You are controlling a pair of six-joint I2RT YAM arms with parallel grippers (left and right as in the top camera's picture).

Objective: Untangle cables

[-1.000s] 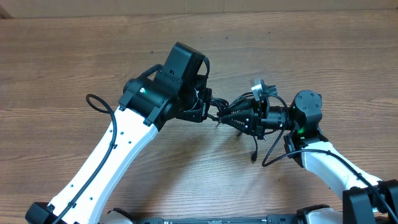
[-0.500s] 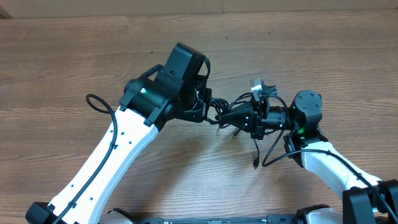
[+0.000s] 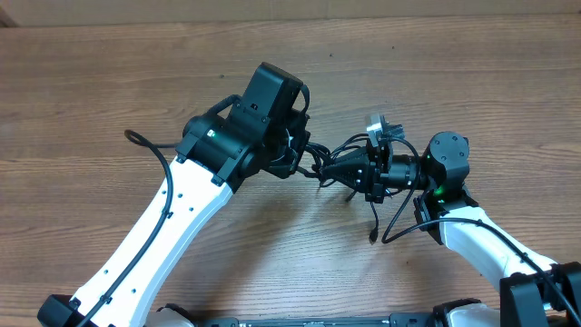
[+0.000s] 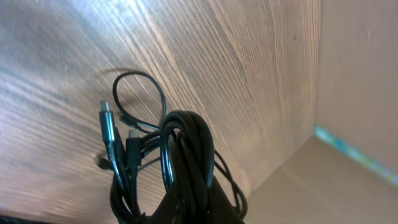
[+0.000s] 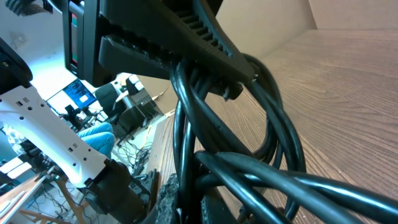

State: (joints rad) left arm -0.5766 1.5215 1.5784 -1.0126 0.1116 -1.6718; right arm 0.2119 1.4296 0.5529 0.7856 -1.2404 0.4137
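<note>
Above table (image 3: pixel 91 73): left pincer (image 3: pixel 302 163), right pincer (image 3: pixel 327 170) clamped on cables (image 4: pixel 193 118) (knotted bundle).

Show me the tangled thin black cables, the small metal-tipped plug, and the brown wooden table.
tangled thin black cables (image 4: pixel 198 140), left wrist view, thick loop
small metal-tipped plug (image 4: pixel 107 123), left wrist view, its body
brown wooden table (image 3: pixel 109 82), overhead view, bare top

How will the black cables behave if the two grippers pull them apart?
Probably floppy: the cables curl in loose loops at the left gripper, with plug ends free. Likely light: the strands are thin. They may snag rather than slide, as the loops cross near the right gripper.
</note>
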